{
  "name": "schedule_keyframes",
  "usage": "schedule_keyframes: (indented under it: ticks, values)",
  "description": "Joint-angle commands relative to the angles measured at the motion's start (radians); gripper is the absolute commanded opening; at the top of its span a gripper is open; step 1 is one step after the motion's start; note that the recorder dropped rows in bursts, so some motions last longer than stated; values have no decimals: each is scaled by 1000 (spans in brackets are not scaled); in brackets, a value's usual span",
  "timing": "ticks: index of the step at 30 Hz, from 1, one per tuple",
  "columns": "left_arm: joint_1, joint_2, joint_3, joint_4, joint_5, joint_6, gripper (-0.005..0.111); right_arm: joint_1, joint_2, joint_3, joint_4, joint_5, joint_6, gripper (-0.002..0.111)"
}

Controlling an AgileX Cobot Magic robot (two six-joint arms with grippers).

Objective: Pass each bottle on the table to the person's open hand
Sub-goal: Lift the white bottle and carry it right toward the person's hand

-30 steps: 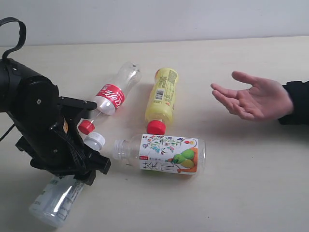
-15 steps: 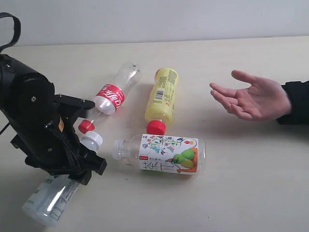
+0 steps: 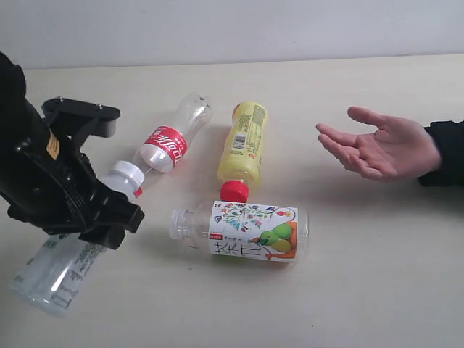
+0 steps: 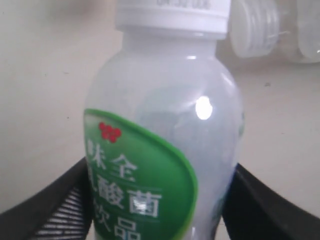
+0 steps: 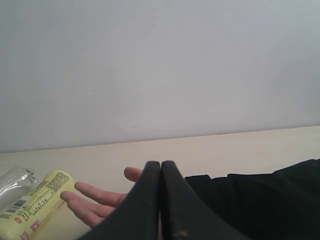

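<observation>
My left gripper [image 3: 109, 187] [image 4: 162, 167] is shut on the clear bottle with the green-white label [image 3: 61, 264] [image 4: 160, 150] and white cap [image 3: 128, 174], holding it tilted above the table [image 3: 348, 275]. Three bottles lie on the table. The red-label one [image 3: 168, 141] is nearest the held cap, the yellow one [image 3: 245, 141] [image 5: 35, 206] is beside it, and the pear-label one [image 3: 250, 230] is in front. The person's open hand [image 3: 380, 148] [image 5: 95, 202] waits palm up at the right. My right gripper [image 5: 161, 165] is shut and empty, above that hand; it is out of the exterior view.
The person's black sleeve [image 3: 446, 152] [image 5: 250, 200] reaches in from the right edge. A grey wall [image 3: 232, 25] runs behind the table's far edge. The pear-label bottle's clear threaded neck [image 4: 255, 25] shows just past the held cap.
The left arm has drawn back to the left and upward with the green-white bottle. Its white cap now covers the red-label bottle's red cap. The hand and the lying bottles have stayed put.
</observation>
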Motion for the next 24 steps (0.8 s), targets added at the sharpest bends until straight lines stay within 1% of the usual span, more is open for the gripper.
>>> schedule_keyframes:
  ticks: [1,8,11,14,15,16,17,18,21,24]
  values:
    - [-6,-41,-47,6,49,4,0,-5,-6,5,0,-3,0,0]
    - [-6,-48,-111,-23,62,4,0,-5,-6,5,0,-3,0,0]
    - [-11,-48,-145,-32,88,38,0,-5,-6,5,0,-3,0,0]
    - [-11,-48,-186,-54,154,42,0,-5,-6,5,0,-3,0,0]
    - [-11,-48,-202,-96,217,69,0,-5,-6,5,0,-3,0,0]
    - [-11,-48,-212,-118,243,100,0,-5,-6,5,0,-3,0,0]
    - [-11,-48,-223,-147,249,167,0,-5,-6,5,0,-3,0,0]
    - [-11,-48,-231,-166,238,193,0,-5,-6,5,0,-3,0,0]
    - [-11,-40,-249,-298,171,244,0,-5,-6,5,0,-3,0,0]
    - [-11,-9,-282,-340,110,208,0,-5,-6,5,0,-3,0,0]
